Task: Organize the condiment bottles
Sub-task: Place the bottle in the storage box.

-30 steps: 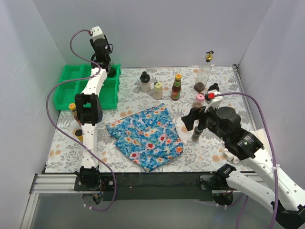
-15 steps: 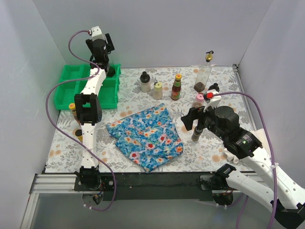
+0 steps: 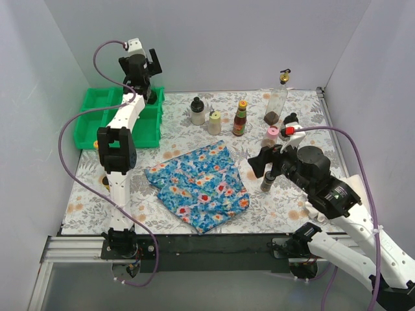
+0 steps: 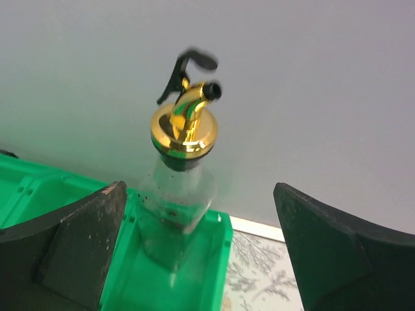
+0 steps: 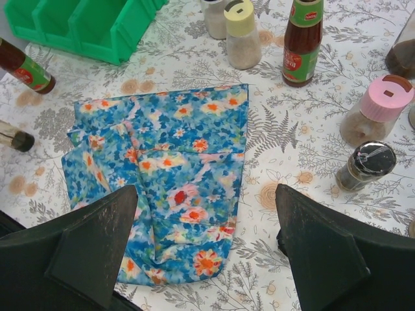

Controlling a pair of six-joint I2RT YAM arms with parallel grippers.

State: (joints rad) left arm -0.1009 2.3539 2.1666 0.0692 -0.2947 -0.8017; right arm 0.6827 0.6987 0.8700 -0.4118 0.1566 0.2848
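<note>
A clear gold-topped bottle (image 4: 181, 168) stands upright in the end compartment of the green tray (image 4: 217, 256). My left gripper (image 4: 198, 191) is open around it, fingers well clear of the glass; from above that gripper (image 3: 148, 70) hangs over the tray's back right corner (image 3: 155, 107). My right gripper (image 5: 207, 253) is open and holds nothing above the right edge of the blue floral cloth (image 5: 162, 175). Other condiment bottles stand on the table: white black-capped (image 3: 198, 111), cream (image 3: 214, 122), red-labelled sauce (image 3: 240, 118), a tall clear one (image 3: 275, 103), pink-lidded (image 5: 376, 110), and a dark shaker (image 5: 365, 166).
Two more bottles stand by the left arm: a red-brown one with a green label (image 5: 26, 68) and a dark-capped one (image 5: 14, 138). The cloth (image 3: 198, 184) covers the table's middle. White walls close in the back and both sides.
My left gripper has opened and let go of the gold-topped bottle, which now stands free in the tray. The right arm has hardly moved.
</note>
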